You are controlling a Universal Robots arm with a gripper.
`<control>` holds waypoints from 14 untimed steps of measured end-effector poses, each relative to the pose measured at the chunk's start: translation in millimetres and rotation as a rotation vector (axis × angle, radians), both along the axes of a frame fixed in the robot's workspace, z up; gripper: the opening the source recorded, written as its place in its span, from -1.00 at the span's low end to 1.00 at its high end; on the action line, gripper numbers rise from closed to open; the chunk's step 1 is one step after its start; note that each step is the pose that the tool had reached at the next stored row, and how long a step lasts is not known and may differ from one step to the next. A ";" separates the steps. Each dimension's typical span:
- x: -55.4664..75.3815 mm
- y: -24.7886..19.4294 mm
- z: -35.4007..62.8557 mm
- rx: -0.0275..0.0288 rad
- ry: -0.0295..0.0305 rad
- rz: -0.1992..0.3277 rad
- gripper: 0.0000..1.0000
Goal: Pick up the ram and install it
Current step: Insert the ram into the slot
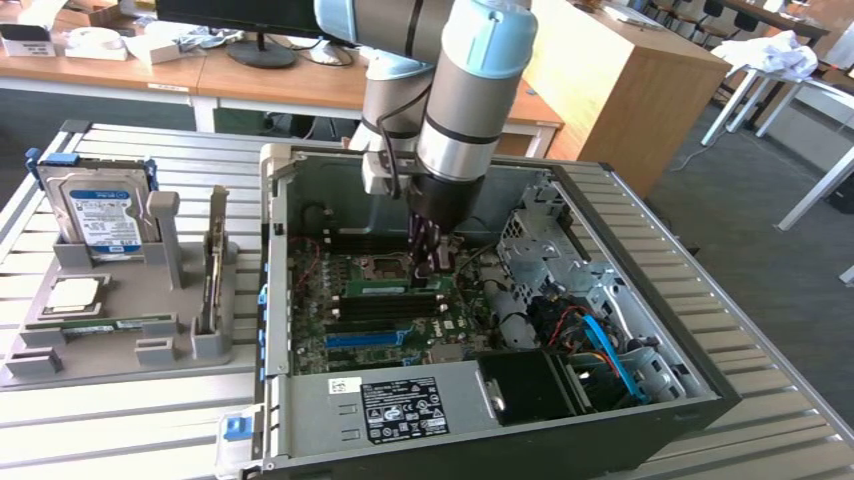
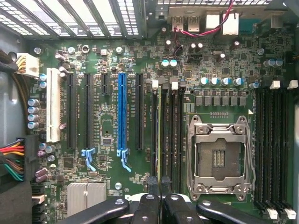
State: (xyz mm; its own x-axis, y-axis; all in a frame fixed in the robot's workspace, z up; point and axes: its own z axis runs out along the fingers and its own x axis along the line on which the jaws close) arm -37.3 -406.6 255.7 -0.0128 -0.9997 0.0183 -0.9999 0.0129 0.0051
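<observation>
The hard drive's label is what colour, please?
Blue and white label, best in the exterior view.

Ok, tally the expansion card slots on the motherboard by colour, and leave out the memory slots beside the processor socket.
White slot: 1
Blue slot: 1
Black slots: 4 (three long, one short)
Total: 6
</observation>
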 end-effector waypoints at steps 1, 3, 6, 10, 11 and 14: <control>0.0 -0.3 0.1 -0.0002 0.0000 0.000 -0.76; 0.0 -0.8 0.0 -0.0001 0.0000 0.000 -0.76; 0.0 -1.0 0.1 -0.0002 0.0000 0.000 -0.76; 0.0 -2.1 0.1 -0.0002 0.0001 0.000 -0.76; 0.0 -2.1 0.1 -0.0002 0.0000 0.000 -0.76; 0.0 -2.1 0.0 -0.0001 0.0000 0.000 -0.76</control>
State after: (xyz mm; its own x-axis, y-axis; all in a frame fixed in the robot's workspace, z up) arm -37.3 -408.7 255.8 -0.0129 -0.9997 0.0185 -0.9999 0.0130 0.0051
